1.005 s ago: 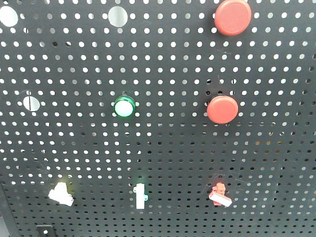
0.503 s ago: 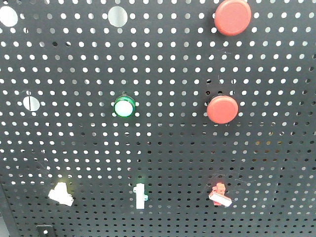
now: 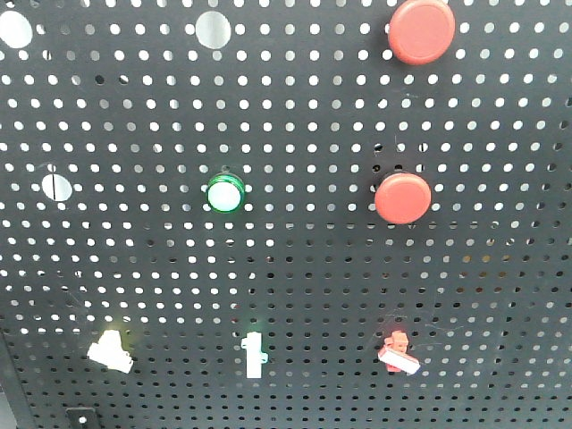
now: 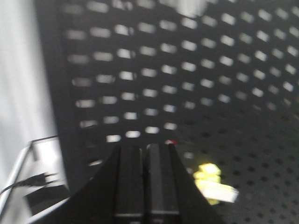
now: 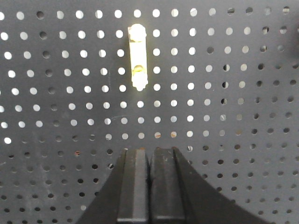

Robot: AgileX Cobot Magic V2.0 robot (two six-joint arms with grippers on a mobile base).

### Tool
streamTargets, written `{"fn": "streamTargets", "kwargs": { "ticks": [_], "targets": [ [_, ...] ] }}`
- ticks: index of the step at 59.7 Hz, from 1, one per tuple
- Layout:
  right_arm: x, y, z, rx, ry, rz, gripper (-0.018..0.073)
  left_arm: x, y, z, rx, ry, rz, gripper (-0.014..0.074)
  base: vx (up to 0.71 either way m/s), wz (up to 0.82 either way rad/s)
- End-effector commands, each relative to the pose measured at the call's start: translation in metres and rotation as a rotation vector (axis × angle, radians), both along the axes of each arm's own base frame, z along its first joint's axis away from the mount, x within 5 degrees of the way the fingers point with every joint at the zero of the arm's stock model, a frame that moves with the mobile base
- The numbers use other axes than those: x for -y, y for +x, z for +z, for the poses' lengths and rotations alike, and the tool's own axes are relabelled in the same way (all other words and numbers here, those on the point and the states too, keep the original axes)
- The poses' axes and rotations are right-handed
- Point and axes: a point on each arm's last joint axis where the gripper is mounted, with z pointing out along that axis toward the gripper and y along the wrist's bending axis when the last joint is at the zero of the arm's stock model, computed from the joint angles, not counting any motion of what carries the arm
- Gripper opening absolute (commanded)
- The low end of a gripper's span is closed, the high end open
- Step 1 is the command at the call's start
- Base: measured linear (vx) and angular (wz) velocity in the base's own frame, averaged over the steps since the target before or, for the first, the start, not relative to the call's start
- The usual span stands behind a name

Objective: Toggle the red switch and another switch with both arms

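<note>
Nearest the left wrist camera, your left gripper (image 4: 145, 150) was clenched, its two black fingers pressed flat together with nothing between them. Just past it, toward the lower right of that view, sat another switch (image 4: 212, 184), a pale yellow lump on the black pegboard (image 4: 243, 116), apart from the fingertips (blur hid which way its lever leaned). A dark cable (image 4: 25, 179) lay beyond the pegboard's side edge.

Your right gripper (image 5: 150, 153) was clenched too, with its fingers together and empty. It faced the pegboard. Above it and a touch left stood a slim white bar switch (image 5: 138, 57), upright and well apart from the tips.

In the front view, the red switch (image 3: 399, 352) sat near the pegboard's lower edge, toward the right, with its white lever slanting down to the right. Another switch sat in the same row toward the lower left corner, and the slim bar switch stood between them.

Farther up the pegboard you had a green round button (image 3: 224, 193) left of centre and a round red button (image 3: 402, 197) above the red switch. A larger red button (image 3: 421, 30) sat at the top edge.
</note>
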Motion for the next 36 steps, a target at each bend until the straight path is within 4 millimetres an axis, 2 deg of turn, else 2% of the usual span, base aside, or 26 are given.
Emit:
{"fn": "streamTargets", "kwargs": {
  "ticks": [1,9,24,36],
  "targets": [
    [0.001,-0.001,0.017,0.095,-0.02,-0.009,-0.0006,0.009,0.008,0.014,0.087,-0.018,-0.052,0.0002,0.0,0.0],
    [0.001,-0.001,0.017,0.095,-0.02,-0.009,-0.0006,0.016,0.02,0.011,0.082,-0.026,-0.072,0.0002,0.0,0.0],
    [0.001,-0.001,0.017,0.095,-0.02,-0.009,-0.0006,0.022,0.04,0.024,0.075,-0.057,-0.074,0.0002,0.0,0.0],
    [0.001,-0.001,0.017,0.095,-0.02,-0.009,-0.0006,0.027,0.048,0.025,0.065,-0.045,-0.087,0.0002,0.0,0.0]
  ]
}}
